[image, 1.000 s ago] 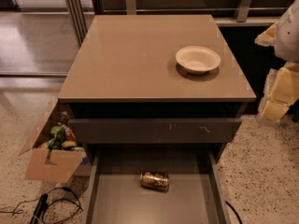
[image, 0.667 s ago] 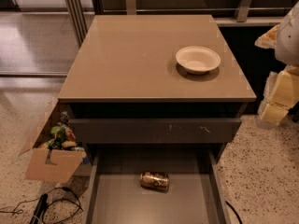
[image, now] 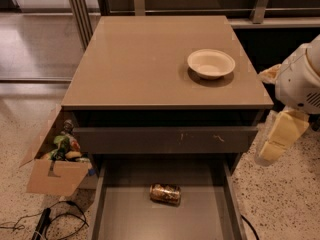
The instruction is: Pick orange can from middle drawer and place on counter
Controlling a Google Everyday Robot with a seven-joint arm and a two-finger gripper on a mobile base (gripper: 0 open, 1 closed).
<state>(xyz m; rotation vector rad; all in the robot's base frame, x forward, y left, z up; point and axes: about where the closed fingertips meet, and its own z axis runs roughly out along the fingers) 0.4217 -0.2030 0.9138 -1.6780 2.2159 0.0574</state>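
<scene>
End effector has moved down: orange can (image: 165, 194) lies in middle drawer (image: 127, 220), well apart from end effector (image: 271, 149), which is fully open.

Counter (image: 140, 69): smooth, glossy tan top with soft reflections. Bowl (image: 211, 63): matt off-white; paper or plastic cannot be told. Orange can (image: 165, 194): shiny metal, mottled print. Middle drawer (image: 125, 219): flat, matt dark grey floor. Drawer front (image: 165, 139) above it: dark grey, scratched. Cardboard box (image: 50, 176): plain matt brown. Floor (image: 285, 199): speckled, stone-like. Gripper (image: 272, 146), right of the drawer front: smooth, pale cream, plastic-looking.
</scene>
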